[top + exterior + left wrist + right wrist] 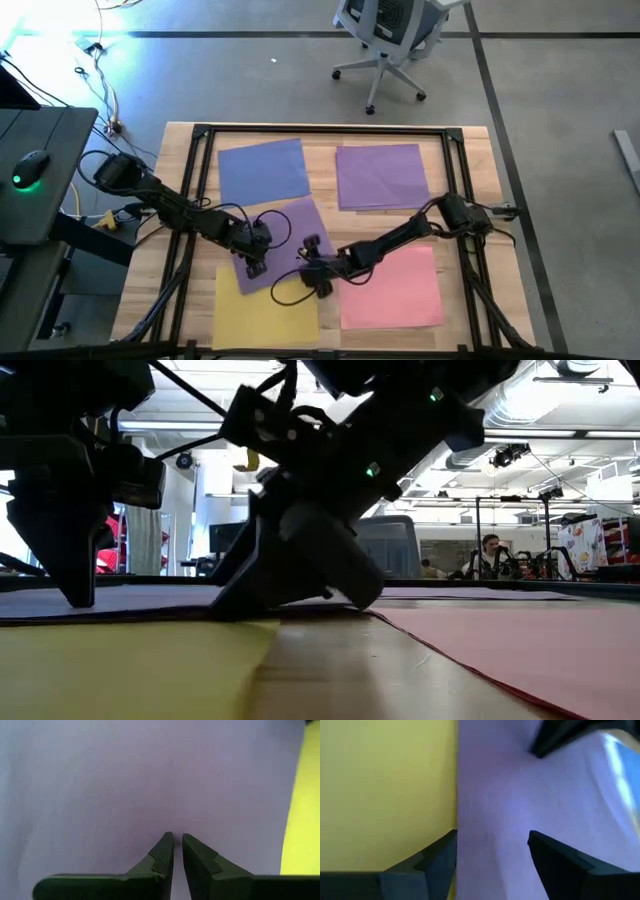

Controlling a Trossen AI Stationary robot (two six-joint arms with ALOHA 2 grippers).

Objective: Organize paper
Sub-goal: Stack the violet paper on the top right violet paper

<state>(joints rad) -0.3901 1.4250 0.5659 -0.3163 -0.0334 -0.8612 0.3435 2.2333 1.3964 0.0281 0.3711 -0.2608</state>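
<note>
The left gripper, fingers nearly pressed together, presses down on the loose purple paper sheet overlapping the thin yellow rectangular sheet at the near edge of the pale wooden table. The right gripper, fingers spread, straddles the purple-yellow border beside the pink sheet. Farther back lie a periwinkle blue sheet and another purple sheet; both arms reach inward, with a white office chair on the grey floor beyond.

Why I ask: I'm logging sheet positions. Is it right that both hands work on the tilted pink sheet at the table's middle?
Not quite: that tilted sheet is purple, as the high view shows. The left hand and right hand do both work on it; the pink sheet lies apart.
</note>
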